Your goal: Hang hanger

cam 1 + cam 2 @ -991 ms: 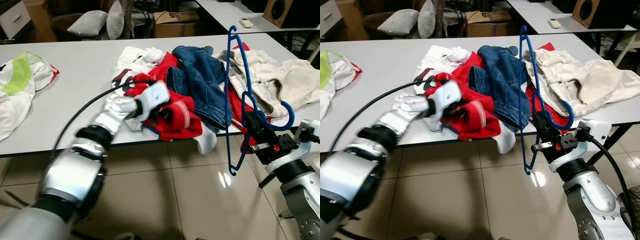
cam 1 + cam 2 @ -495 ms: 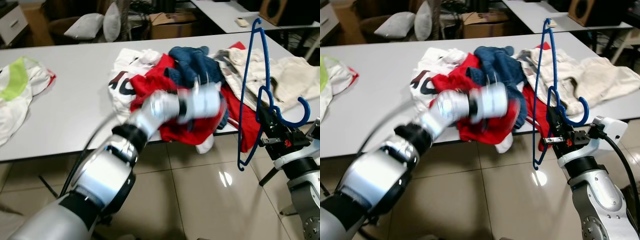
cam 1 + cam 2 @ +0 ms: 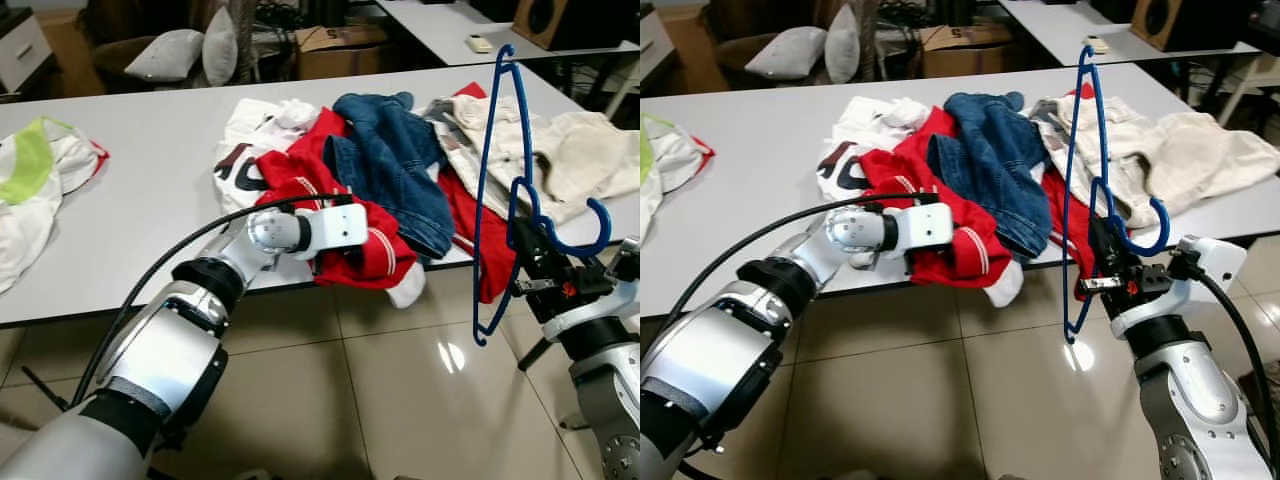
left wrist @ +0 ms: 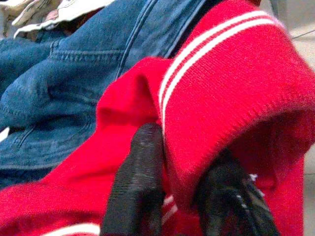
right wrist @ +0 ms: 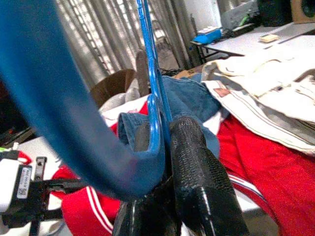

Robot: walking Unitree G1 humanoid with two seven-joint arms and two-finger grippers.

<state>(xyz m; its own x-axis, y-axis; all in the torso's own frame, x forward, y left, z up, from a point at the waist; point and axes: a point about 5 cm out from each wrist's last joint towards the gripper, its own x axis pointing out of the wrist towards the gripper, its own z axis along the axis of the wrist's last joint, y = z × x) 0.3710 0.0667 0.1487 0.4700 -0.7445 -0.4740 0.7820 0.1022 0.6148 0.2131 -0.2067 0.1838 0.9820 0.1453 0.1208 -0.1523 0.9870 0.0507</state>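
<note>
A blue plastic hanger point(image 3: 500, 190) stands upright off the table's front right edge, with my right gripper point(image 3: 527, 262) shut on its neck below the hook; the hanger point(image 5: 152, 98) runs between the black fingers point(image 5: 197, 172). My left gripper point(image 3: 355, 245) reaches into the clothes pile and is open around the striped hem of a red sweater point(image 3: 350, 245). In the left wrist view both fingers point(image 4: 138, 182) stand apart around the red sweater point(image 4: 226, 83) fold, with blue jeans point(image 4: 64, 83) behind.
A white table point(image 3: 150, 170) carries the pile: blue jeans point(image 3: 395, 160), cream trousers point(image 3: 560, 150), a white printed shirt point(image 3: 250, 150). A white and green garment point(image 3: 35, 180) lies far left. Glossy tiled floor point(image 3: 380, 400) lies in front. Cushions and boxes stand behind.
My left arm has moved slightly lower and is still moving, its gripper open around the red sweater's hem at the table's front edge. The right gripper keeps the hanger upright, shifted slightly.
</note>
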